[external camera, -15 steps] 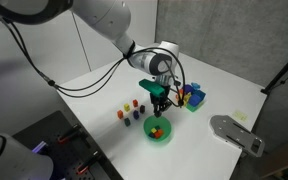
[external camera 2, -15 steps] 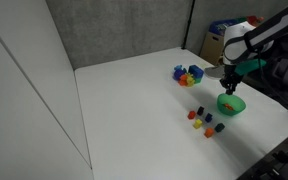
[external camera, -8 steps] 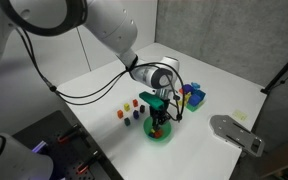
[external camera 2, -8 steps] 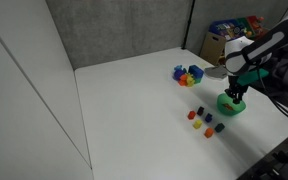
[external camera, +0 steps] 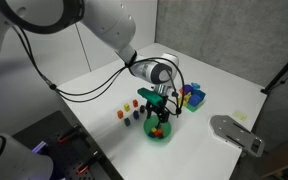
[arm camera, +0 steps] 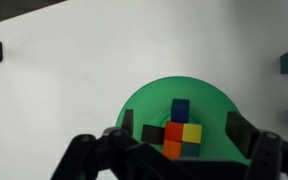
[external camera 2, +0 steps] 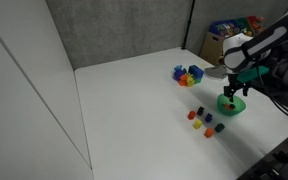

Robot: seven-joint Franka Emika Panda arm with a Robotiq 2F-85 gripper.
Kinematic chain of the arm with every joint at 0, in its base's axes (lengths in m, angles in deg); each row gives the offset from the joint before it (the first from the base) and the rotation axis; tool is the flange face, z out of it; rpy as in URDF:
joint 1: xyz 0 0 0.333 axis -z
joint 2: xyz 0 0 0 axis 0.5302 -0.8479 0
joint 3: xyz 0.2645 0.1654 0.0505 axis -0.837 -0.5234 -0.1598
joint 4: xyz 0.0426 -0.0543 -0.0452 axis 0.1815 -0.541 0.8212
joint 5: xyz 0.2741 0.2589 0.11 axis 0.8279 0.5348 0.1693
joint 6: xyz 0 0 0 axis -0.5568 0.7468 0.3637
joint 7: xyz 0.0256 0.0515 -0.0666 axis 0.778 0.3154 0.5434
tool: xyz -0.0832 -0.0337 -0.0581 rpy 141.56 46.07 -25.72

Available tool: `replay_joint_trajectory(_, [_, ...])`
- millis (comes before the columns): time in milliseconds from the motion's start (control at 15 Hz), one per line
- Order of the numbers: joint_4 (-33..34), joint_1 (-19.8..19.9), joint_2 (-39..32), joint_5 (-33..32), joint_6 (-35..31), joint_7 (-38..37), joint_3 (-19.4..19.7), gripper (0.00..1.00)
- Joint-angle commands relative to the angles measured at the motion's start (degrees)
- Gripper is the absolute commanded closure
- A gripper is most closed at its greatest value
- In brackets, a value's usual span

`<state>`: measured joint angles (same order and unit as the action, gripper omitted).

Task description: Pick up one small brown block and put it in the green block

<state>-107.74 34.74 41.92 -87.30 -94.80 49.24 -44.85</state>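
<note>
Gripper (arm camera: 176, 140) hangs over the green bowl (arm camera: 144, 100), jaws spread, empty. Brown block (arm camera: 153, 132) looks to be inside, so next up is just lifting clear.

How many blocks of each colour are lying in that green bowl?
Blue block: 1
Brown block: 1
Red block: 1
Yellow block: 1
Orange block: 1
Dark green block: 1
Total: 6 in the green bowl, going by the wrist view.

Wrist cam top-down; ext. cams oblique
</note>
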Motion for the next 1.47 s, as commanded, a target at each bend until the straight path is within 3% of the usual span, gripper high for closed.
replay_joint_trajectory(0, [-0.3, 0.9, 5.6, 1.7, 8.0, 1.6, -2.3, 0.00])
replay_joint_trajectory(400, [-0.8, 0.4, 15.5, 2.9, 15.4, 1.1, -4.7, 0.00])
replay_joint_trajectory(600, [-1.9, 0.7, 21.5, 4.0, 12.2, 1.9, -5.9, 0.00])
replay_joint_trajectory(933, [-3.9, 1.0, 30.2, 11.2, 8.7, 5.6, -7.4, 0.00])
replay_joint_trajectory(1400, [-12.5, -0.5, 41.5, 9.5, 3.1, 11.9, -8.8, 0.00])
